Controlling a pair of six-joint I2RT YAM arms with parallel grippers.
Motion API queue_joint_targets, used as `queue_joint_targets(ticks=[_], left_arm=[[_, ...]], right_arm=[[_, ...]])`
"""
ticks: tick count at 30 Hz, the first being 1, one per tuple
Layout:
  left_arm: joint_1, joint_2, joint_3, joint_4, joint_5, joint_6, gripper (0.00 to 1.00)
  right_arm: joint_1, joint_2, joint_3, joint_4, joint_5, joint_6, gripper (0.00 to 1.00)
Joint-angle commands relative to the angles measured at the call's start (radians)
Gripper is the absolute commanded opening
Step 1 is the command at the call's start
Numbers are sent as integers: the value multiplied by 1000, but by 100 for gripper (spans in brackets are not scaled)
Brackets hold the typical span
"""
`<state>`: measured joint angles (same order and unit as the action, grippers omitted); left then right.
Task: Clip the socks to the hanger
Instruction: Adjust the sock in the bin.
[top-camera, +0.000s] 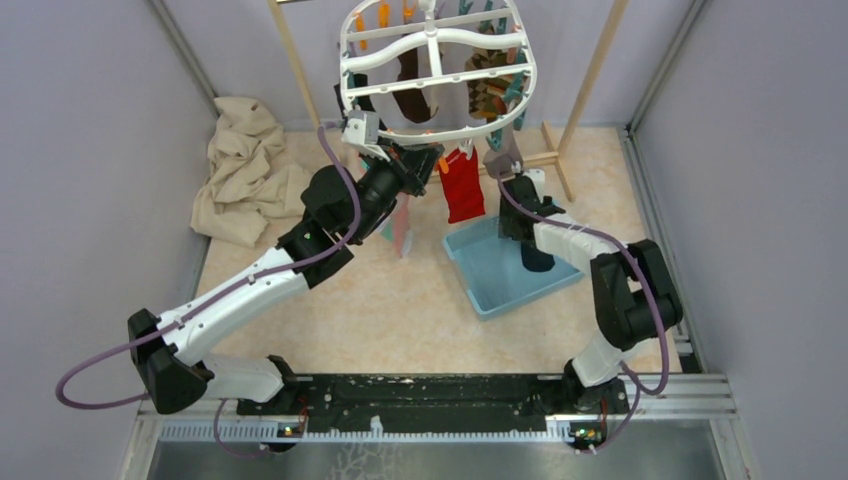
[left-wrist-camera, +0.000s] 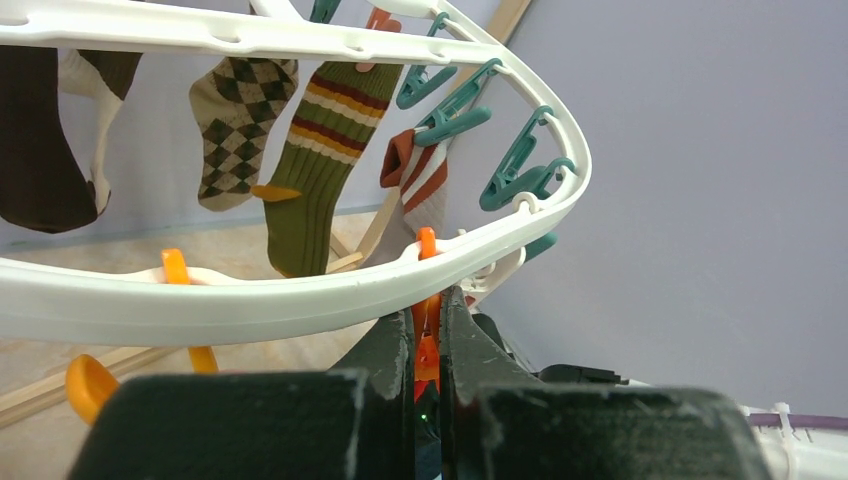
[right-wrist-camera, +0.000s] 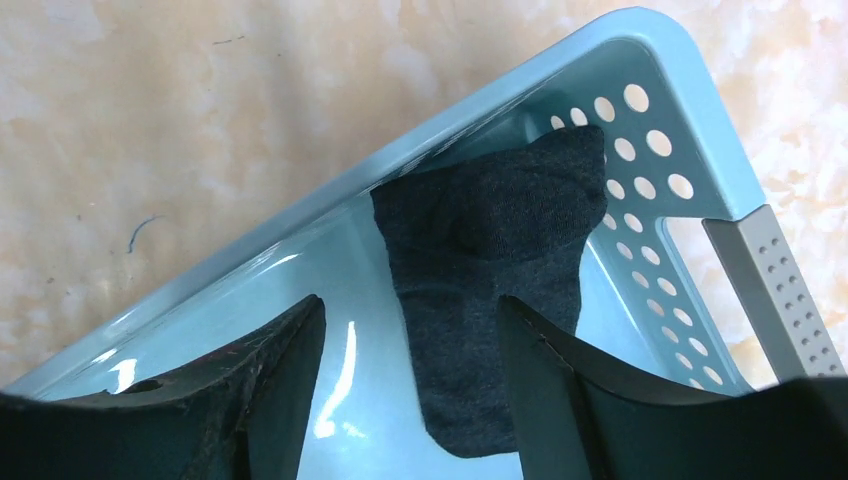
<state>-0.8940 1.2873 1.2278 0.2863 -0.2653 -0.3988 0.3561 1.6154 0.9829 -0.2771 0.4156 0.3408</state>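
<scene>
Closest to the arm bases, the right gripper (right-wrist-camera: 410, 312) hangs over the pale blue basket (right-wrist-camera: 640, 35) on the table (top-camera: 400, 300), its fingers spread wide and holding nothing. Seen from its wrist camera, the dark navy sock (right-wrist-camera: 490, 230) lies flat on the basket floor in the gap between them, its top end up against the perforated wall beside the grey handle (right-wrist-camera: 770, 290). Further out, the left arm reaches up to the near rim of the white hanger (left-wrist-camera: 250, 300), where the left gripper (left-wrist-camera: 427, 350) has its fingers drawn almost together, pinching an orange peg (left-wrist-camera: 427, 245) that dangles from the rim. In the overhead view the red sock (top-camera: 463, 188) hangs from the same stretch of rim, just right of that gripper and above the basket's far-left corner. Beyond, other socks hang from the hanger's far side: a brown argyle sock (left-wrist-camera: 235, 130), a green striped sock (left-wrist-camera: 320, 150) and a white-and-orange sock (left-wrist-camera: 420, 190), with teal pegs (left-wrist-camera: 520, 160) along the rim. A beige cloth (top-camera: 245, 170) lies crumpled far left, and the wooden rack (top-camera: 590, 75) stands at the back.
</scene>
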Motion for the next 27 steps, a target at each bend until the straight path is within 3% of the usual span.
queue_joint_targets(ticks=[1, 8, 10, 16, 21, 27], left_arm=[[0, -9, -5, -22, 31, 1, 0], [3, -38, -19, -30, 17, 11, 0], [4, -46, -23, -34, 12, 12, 0], [6, -56, -34, -34, 10, 11, 0], [6, -51, -31, -30, 24, 4, 0], [6, -36, -24, -21, 42, -4, 0]], right_arm=[[18, 35, 53, 0, 137, -35, 64], [-2, 136, 150, -102, 240, 56, 56], [-9, 147, 170, -124, 243, 78, 46], [-9, 57, 129, -104, 222, 101, 0], [-8, -116, 40, -46, 100, 50, 0], [-13, -381, -92, 79, -389, -52, 0]])
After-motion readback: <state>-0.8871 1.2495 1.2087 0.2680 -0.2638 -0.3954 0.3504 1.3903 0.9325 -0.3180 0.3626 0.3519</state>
